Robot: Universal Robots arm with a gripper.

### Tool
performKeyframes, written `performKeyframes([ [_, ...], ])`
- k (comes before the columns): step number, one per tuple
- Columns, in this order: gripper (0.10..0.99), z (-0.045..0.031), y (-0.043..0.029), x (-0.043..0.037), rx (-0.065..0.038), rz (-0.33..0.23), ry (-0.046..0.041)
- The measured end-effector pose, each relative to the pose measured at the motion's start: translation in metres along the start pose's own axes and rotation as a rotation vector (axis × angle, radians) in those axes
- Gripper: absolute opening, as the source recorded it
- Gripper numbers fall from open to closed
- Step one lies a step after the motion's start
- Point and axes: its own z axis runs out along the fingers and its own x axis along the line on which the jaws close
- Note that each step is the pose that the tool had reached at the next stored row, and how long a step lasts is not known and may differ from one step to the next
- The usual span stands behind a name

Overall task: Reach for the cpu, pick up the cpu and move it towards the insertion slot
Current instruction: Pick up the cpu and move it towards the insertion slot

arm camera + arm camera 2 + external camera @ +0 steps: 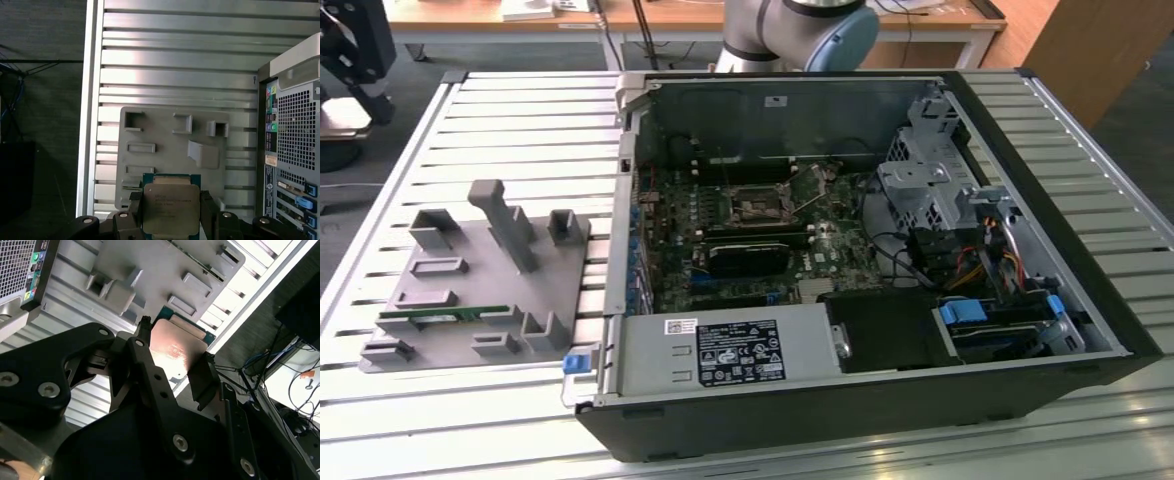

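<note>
Pinching the cpu by its edges — the gripper hangs above the grey fixture.

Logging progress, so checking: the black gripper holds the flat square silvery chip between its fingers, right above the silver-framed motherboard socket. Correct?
Only the place is wrong. The black gripper does hold the flat square silvery chip between its fingers, but over the grey plastic fixture on the slatted metal table, beside the computer case. The first wrist view shows this.

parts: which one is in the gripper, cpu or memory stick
The square silvery cpu is clamped in the gripper; the green memory stick lies on the grey fixture.
</note>
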Motion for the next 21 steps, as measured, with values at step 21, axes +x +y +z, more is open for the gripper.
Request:
performKeyframes([
  [21,0.545,-0.0003,-0.0019,-0.0874,0.0,0.0,0.0],
])
